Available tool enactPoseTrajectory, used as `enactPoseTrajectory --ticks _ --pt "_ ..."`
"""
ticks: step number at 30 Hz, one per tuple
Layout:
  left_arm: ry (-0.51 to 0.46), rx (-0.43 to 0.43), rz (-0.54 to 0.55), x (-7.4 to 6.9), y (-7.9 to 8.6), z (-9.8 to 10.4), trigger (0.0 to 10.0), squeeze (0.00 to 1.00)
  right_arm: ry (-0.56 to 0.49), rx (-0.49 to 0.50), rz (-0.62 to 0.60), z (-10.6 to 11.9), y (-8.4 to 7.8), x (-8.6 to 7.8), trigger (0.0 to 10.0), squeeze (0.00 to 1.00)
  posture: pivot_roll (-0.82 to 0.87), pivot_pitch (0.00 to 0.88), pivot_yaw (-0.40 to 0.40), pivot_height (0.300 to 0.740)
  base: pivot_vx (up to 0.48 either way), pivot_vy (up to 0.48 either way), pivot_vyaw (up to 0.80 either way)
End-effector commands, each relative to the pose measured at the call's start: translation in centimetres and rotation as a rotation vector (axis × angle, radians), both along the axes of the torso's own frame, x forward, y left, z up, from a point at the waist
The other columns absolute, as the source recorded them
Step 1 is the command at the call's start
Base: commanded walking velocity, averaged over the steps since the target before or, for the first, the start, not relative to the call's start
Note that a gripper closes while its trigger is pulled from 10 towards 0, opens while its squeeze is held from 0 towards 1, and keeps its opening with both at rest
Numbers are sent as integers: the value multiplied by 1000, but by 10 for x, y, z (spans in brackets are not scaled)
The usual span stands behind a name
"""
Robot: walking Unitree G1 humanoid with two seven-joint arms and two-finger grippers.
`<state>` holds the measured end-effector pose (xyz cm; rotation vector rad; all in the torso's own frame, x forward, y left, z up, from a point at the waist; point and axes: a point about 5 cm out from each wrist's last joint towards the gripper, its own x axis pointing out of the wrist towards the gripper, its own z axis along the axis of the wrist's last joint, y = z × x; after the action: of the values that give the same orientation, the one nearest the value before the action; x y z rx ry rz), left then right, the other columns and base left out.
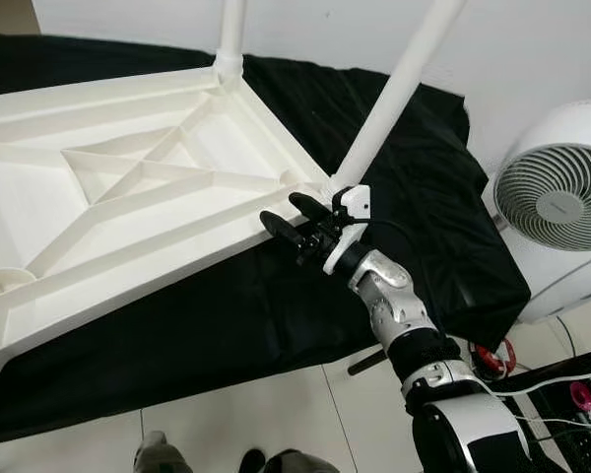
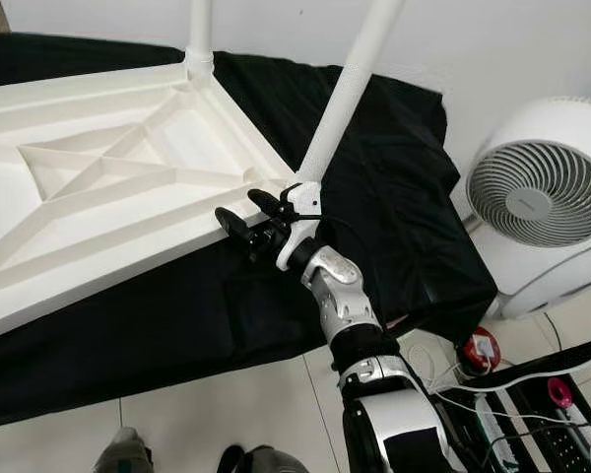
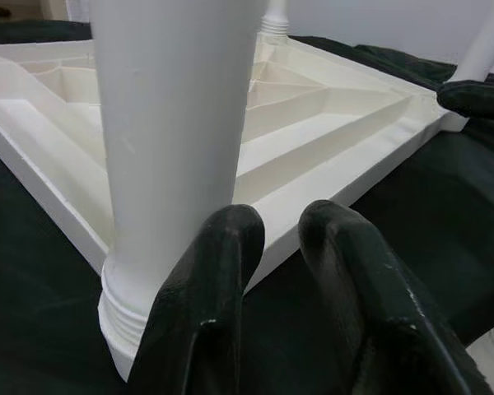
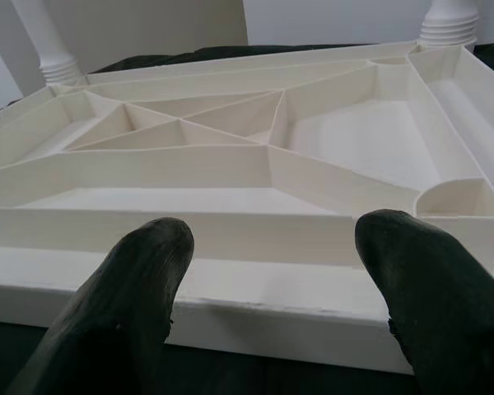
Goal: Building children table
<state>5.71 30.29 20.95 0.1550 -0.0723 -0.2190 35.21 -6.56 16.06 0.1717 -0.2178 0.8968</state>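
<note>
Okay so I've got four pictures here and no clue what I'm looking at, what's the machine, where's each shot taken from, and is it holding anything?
This is a humanoid robot with two arms. The two wide pictures come from its head camera, looking down. A white children's table top lies upside down on a black cloth, with white legs standing up from its corners. The other two come from wrist cameras. The right gripper is open at the table's edge, holding nothing. The left gripper is beside another leg; its fingers are near together, gripping nothing.

A white round fan (image 1: 557, 202) stands on the pale tiled floor (image 1: 266, 414) by the white wall (image 1: 532, 49).
</note>
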Motion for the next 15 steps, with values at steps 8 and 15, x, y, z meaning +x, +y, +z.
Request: enactPoseTrajectory --ticks 8,15 --pt "144 12 259 -40 39 -1 10000 0 7 -13 -6 -6 -4 1 10000 0 448 162 -228 740 0 0 0" --pt "184 151 523 -55 97 3 10000 0 9 -13 -17 -8 -6 3 10000 0 439 148 -221 740 0 0 0"
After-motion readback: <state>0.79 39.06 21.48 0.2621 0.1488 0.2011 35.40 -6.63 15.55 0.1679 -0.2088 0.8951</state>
